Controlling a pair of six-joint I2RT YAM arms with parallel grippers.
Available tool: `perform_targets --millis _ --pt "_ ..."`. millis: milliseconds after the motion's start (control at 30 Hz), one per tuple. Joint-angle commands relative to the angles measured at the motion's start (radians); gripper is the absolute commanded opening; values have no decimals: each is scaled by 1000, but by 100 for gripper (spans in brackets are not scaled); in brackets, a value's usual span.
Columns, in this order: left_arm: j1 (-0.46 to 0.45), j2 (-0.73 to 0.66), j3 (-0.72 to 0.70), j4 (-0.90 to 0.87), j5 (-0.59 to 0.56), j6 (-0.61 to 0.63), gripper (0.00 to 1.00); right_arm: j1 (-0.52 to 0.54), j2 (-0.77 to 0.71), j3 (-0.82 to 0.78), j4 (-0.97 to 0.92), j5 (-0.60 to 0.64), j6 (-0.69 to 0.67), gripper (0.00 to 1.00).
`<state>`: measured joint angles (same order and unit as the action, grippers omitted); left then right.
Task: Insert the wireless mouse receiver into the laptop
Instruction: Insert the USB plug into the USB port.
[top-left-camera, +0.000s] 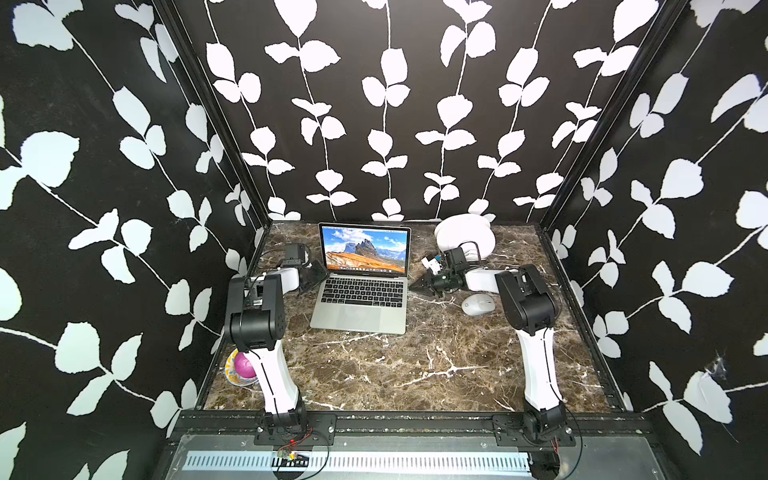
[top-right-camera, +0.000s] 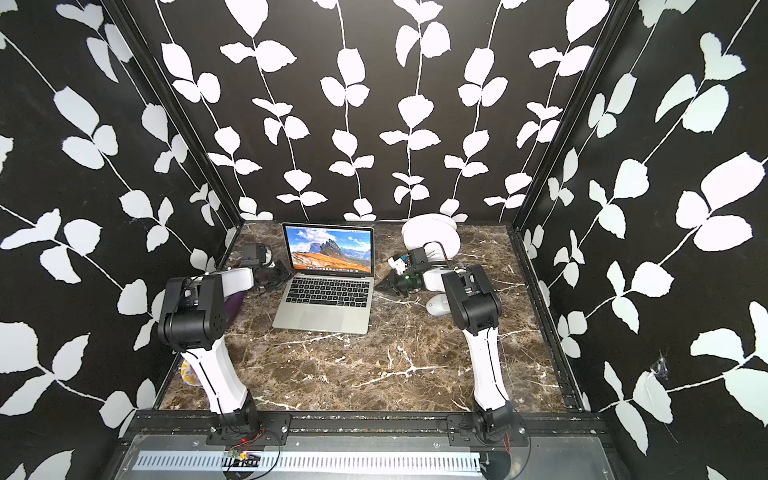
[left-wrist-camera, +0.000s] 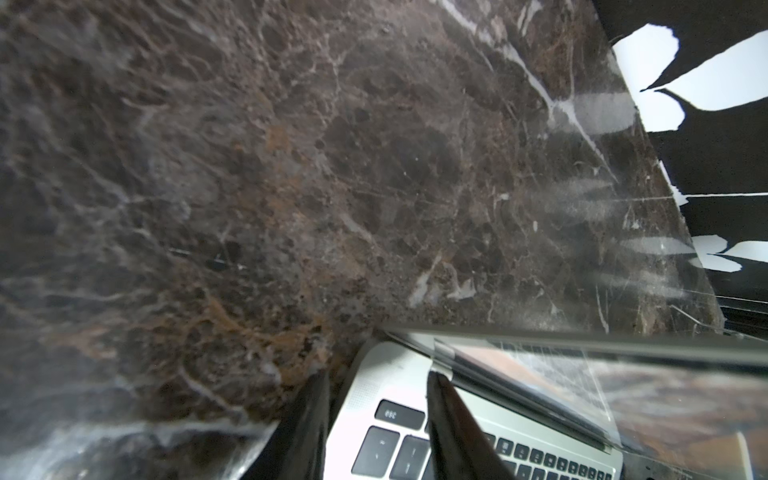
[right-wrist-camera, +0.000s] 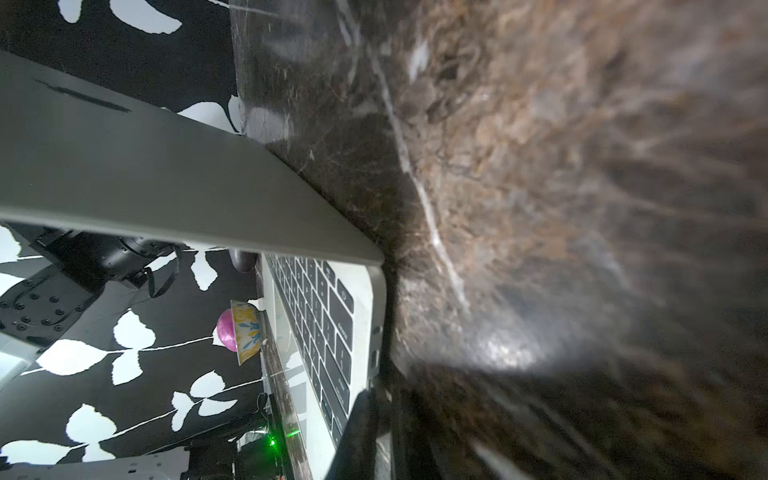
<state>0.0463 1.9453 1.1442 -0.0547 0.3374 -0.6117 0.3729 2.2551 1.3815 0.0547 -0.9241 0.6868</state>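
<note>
At the right edge of the laptop (top-left-camera: 360, 293), the right tool (top-left-camera: 412, 286) points its tip at the side of the base, level with the keyboard. Its jaws are closed. The pictures do not show whether anything sits between them, and the receiver is too small to make out.

The left tool (left-wrist-camera: 378, 375) is at the opposite side, at the rear left corner of the base, by the hinge. Its jaws stand apart. One finger (left-wrist-camera: 446, 415) hangs over the deck beside the esc key (left-wrist-camera: 398, 414). The other is over the counter (top-left-camera: 415, 365), just outside the laptop's edge. It cannot be told whether either finger touches the laptop.

The laptop stands open on the counter between the two tools, with its screen lit. The mouse (top-left-camera: 478, 304) lies on the counter behind the right tool, just beside the right forearm and apart from the laptop. White plates (top-left-camera: 463, 237) stand farther back, beyond the right tool's wrist.
</note>
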Motion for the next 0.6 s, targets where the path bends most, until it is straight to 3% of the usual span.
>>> perform_targets --millis 0,33,567 --pt "-23 40 -15 -132 45 2 41 46 41 -27 -152 120 -30 4" --pt "-23 40 -16 -132 44 3 41 45 43 -27 -150 119 -29 0" --pt "-20 40 -16 -138 39 7 41 30 46 -119 28 80 78 0"
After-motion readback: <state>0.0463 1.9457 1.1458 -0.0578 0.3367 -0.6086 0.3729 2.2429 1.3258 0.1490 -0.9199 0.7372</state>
